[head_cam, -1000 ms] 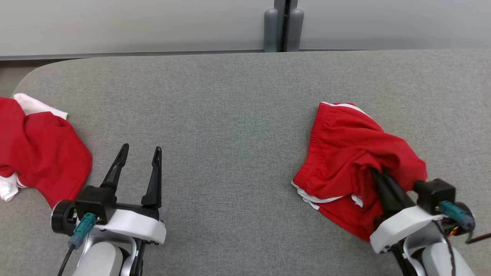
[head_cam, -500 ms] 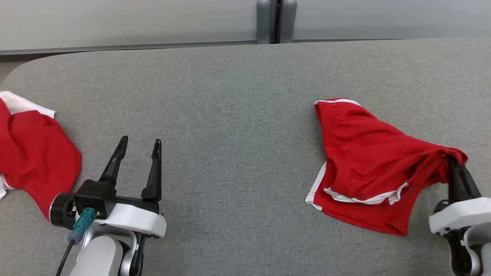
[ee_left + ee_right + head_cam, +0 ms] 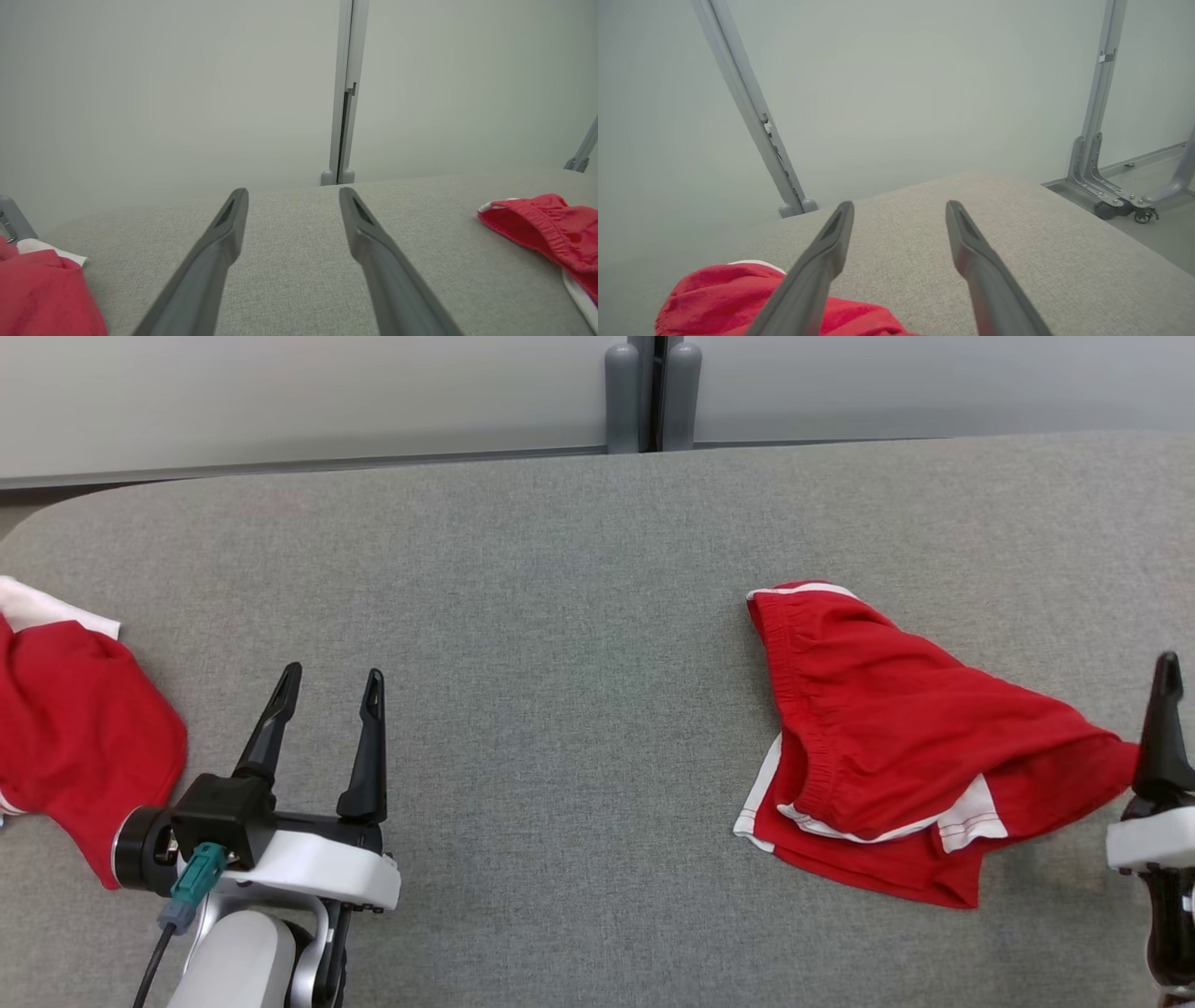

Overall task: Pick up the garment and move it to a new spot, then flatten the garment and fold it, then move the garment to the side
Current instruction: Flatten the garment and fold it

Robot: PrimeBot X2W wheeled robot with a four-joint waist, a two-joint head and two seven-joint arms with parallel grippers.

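Note:
The garment, a pair of red shorts point(image 3: 887, 728) with white trim, lies loosely spread on the right half of the grey table point(image 3: 560, 616), waistband toward the middle. Its right tip reaches one dark finger point(image 3: 1162, 728) of my right gripper at the head view's right edge. In the right wrist view my right gripper point(image 3: 900, 205) is open and empty, with the shorts point(image 3: 719, 294) low on its left. My left gripper point(image 3: 332, 672) stands open over bare table at the lower left, holding nothing. The left wrist view shows the left gripper point(image 3: 292, 191) open, with the shorts point(image 3: 546, 228) far right.
A second red and white garment point(image 3: 75, 737) lies bunched at the table's left edge, close beside my left wrist. A grey post point(image 3: 653, 392) and pale wall stand behind the table. Off the table's right end is a wheeled metal frame foot point(image 3: 1115, 200).
My right gripper drew the shorts out to the right, then opened and let go. The shorts now lie lower and more spread. The camera has shifted slightly; the left arm kept still.

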